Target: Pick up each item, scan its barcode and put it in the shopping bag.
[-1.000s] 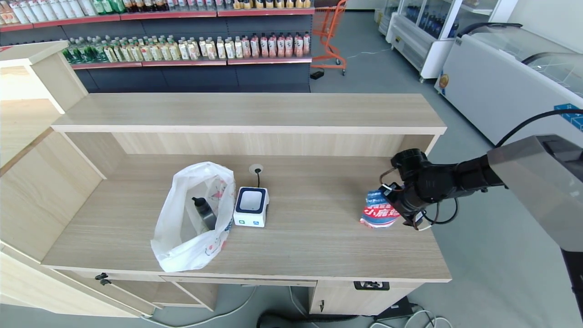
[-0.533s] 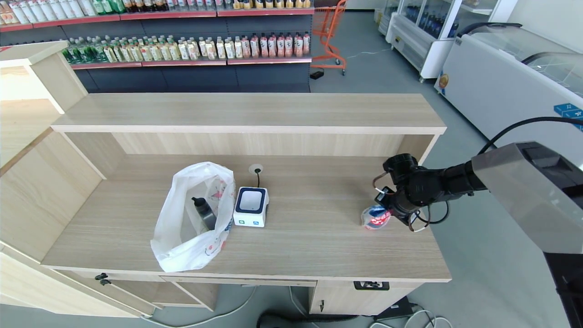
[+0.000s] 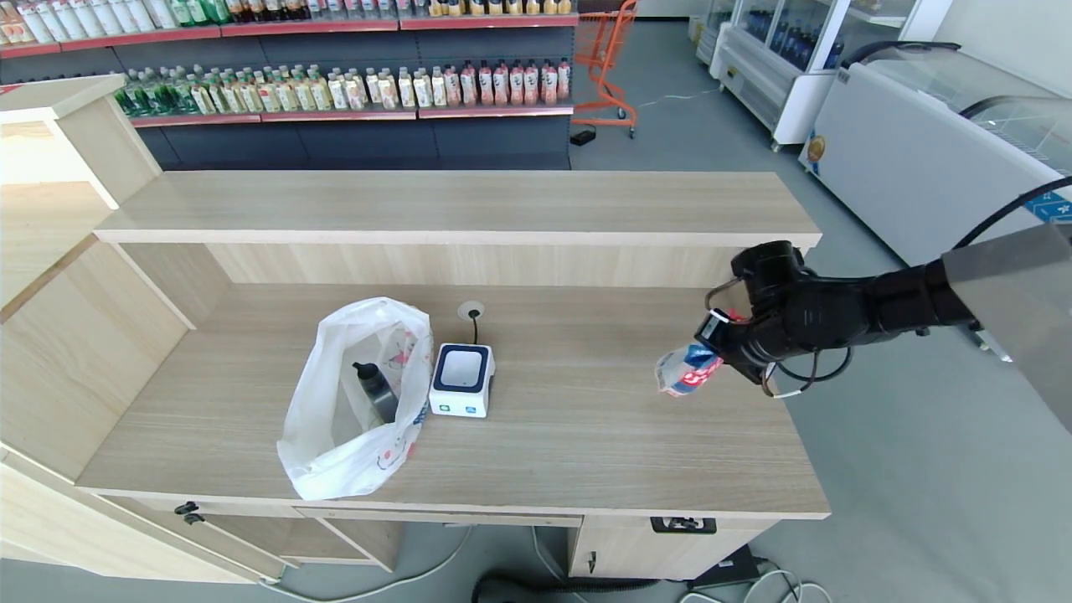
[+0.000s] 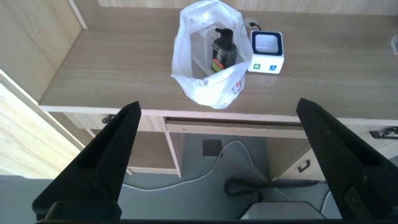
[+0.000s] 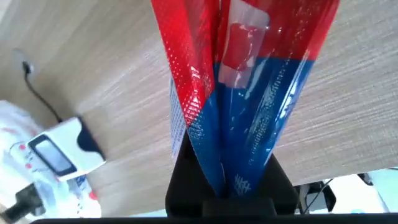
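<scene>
Gripping the snack packet (image 3: 685, 374) in our right jaws above the surface (image 3: 569, 435), we point its long axis toward the scanner (image 3: 461, 379); left jaws gape wide.

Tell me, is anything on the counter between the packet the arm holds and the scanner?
Nothing visible. Only bare counter lies between the packet in the right gripper and the scanner; the bag sits beyond the scanner.

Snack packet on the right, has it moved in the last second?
Yes. The snack packet, gripped by the right end effector, has come up off the counter and slightly toward the back of the counter.
</scene>
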`<state>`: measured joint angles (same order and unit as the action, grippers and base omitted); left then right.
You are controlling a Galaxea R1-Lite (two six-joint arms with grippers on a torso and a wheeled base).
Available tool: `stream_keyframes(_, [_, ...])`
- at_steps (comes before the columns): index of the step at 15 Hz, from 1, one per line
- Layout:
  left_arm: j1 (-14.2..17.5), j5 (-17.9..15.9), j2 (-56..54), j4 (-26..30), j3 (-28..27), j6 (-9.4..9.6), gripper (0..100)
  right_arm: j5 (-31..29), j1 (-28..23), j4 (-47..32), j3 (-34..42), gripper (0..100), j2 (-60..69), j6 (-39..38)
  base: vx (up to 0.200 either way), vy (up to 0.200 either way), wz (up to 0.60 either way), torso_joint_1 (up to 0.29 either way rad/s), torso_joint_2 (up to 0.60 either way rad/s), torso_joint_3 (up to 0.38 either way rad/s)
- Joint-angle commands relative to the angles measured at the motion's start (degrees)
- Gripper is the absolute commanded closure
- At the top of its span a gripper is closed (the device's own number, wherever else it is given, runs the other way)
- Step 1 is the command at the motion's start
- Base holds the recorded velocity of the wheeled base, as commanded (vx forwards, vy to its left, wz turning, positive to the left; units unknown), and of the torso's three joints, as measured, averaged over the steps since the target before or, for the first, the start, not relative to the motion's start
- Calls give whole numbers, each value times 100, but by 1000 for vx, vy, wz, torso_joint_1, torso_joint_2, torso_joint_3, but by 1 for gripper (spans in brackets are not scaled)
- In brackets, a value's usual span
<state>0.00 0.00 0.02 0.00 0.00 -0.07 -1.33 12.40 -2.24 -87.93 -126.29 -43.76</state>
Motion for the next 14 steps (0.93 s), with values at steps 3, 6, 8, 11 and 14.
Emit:
stream_keyframes(3, [-9,0,-2,0,0,-1,0,4475,-835,2430,3221,100,2909,2786,0,0,0,0,0,0])
stream_keyframes(6, [0,0,-2,0,0,-1,0,6777,-1099,2923,4144,100,3506,4271,0,0,0,0,0,0])
stream_keyframes(8, [0,0,-2,0,0,-1,0,7164,-668,2879,4346,100,3867,4385,0,0,0,0,0,0])
stream_keyframes(11, [0,0,-2,0,0,-1,0,7155,-352,2791,4522,100,4060,4113,0,0,0,0,0,0])
stream_keyframes(14, [0,0,-2,0,0,-1,0,7094,-150,2439,4486,100,4183,3269,0,0,0,0,0,0])
